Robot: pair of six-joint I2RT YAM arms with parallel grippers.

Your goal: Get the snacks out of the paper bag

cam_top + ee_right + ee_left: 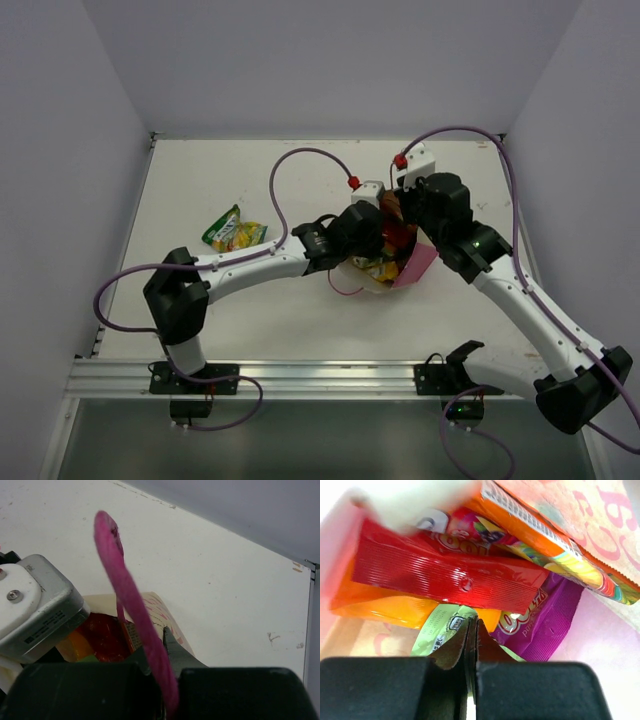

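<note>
Left gripper (pixel 471 630) is pressing shut at the green packet (pixel 440 630) edge inside the bag (pixel 600 530), grab unclear; right gripper (pixel 162 650) is clamping the pink handle (pixel 125 585); I'm aiming for a slow straight pull, bag upright

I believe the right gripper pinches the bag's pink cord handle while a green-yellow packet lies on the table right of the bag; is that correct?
Not quite: the top view shows the green-yellow packet lying left of the paper bag, not right. The right gripper does pinch the pink cord handle.
</note>
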